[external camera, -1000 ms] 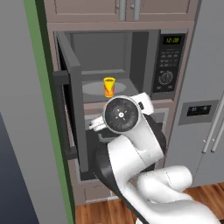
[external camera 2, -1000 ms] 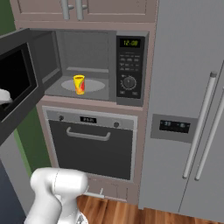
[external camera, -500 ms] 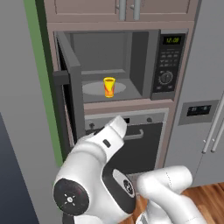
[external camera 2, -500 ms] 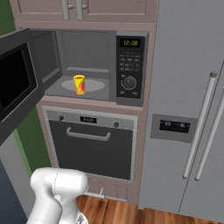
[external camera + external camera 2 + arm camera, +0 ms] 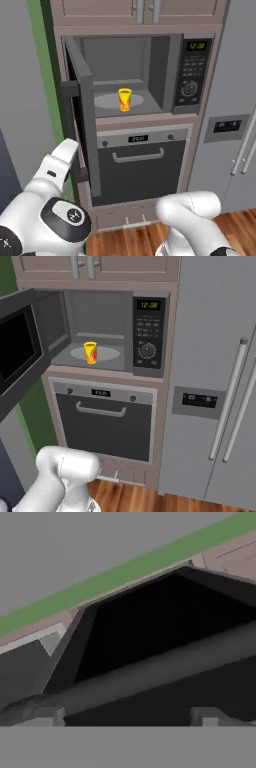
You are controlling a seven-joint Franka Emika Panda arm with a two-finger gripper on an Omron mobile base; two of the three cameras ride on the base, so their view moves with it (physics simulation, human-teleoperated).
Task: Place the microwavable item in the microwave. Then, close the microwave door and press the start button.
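Cup sits on the turntable inside the microwave. My hand, fingers spread and empty, faces the microwave door; next, push it shut.

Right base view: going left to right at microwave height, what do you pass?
Open microwave door → yellow cup on the turntable → control panel with green digits → fridge handles.

White arm folded low and leftward, gripper wide open, its fingertips apart, nothing held.
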